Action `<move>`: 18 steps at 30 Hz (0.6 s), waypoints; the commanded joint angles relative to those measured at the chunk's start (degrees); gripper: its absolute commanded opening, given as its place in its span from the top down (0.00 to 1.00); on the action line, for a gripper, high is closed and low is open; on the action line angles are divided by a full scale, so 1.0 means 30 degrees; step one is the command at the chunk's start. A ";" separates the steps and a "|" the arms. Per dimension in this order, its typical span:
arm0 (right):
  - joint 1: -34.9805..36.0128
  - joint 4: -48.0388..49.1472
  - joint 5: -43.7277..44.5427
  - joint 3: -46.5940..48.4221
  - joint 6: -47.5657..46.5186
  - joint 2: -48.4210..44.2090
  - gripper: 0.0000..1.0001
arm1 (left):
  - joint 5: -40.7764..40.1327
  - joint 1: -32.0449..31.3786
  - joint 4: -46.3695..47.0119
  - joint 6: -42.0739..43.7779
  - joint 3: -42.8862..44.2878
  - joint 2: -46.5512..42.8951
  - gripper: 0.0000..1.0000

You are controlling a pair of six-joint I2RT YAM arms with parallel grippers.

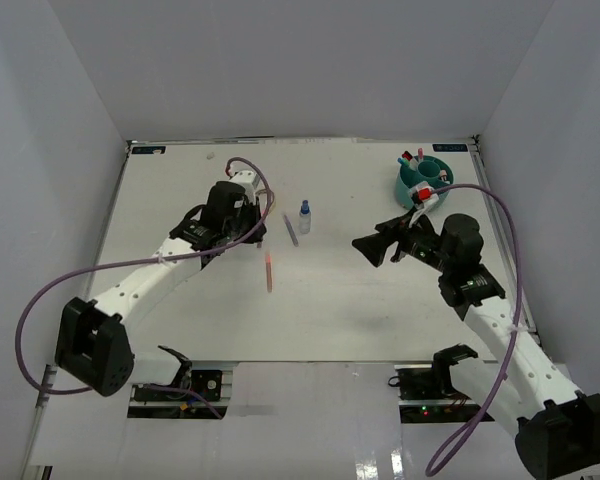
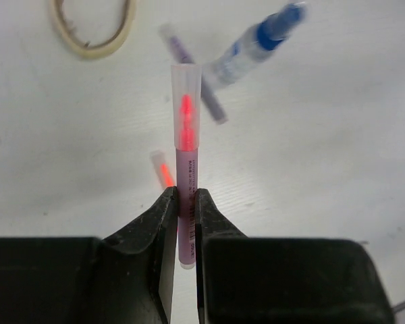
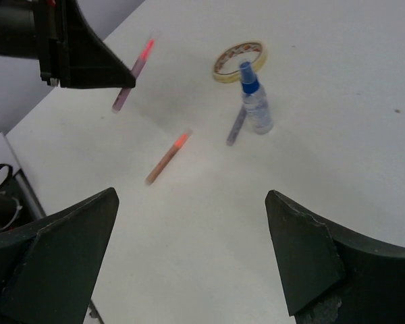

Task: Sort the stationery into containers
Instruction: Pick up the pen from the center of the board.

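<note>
Two arms mid-sort: left gripper (image 2: 187,202), jaws shut on the tail end of a pink pen (image 2: 187,128), apparently held off the tabletop (image 1: 330,320), w/ the teal organiser (image 1: 401,186) well apart at the far right corner. Right gripper (image 3: 190,202) hangs, jaws wide & empty. Such a low pinch could let the pen pivot or slip en route.

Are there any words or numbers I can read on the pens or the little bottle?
No text here can be read.
"(unreadable)": tiny print along the barrel of the held pink pen, too small.
"(unreadable)": blue label on the bottle, too blurred.
"(unreadable)": reddish marks inside the tan ring, too blurred.
</note>
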 commanded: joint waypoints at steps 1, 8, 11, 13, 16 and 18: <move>0.1494 0.0782 -0.1703 0.2203 0.0263 0.1141 0.04 | 0.3230 -0.0544 0.1703 0.3151 -0.0209 -0.2167 0.84; 0.5329 0.2599 -0.0326 0.5366 0.2488 0.4483 0.07 | 0.7652 -0.1072 0.3022 0.5617 -0.1466 -0.4745 0.84; 0.6386 0.2717 0.0758 0.6773 0.2871 0.5948 0.09 | 0.8096 -0.1160 0.3696 0.6029 -0.2550 -0.6005 0.84; 0.6915 0.2717 0.1314 0.7363 0.2988 0.6883 0.10 | 0.8156 -0.1218 0.4107 0.6235 -0.3338 -0.6826 0.83; 0.7210 0.2950 0.1639 0.8213 0.3543 0.7968 0.13 | 0.8332 -0.1248 0.4429 0.6529 -0.3928 -0.7616 0.83; 0.7561 0.3039 0.1727 0.8653 0.3750 0.8671 0.16 | 0.8449 -0.1248 0.4634 0.6616 -0.4251 -0.7911 0.83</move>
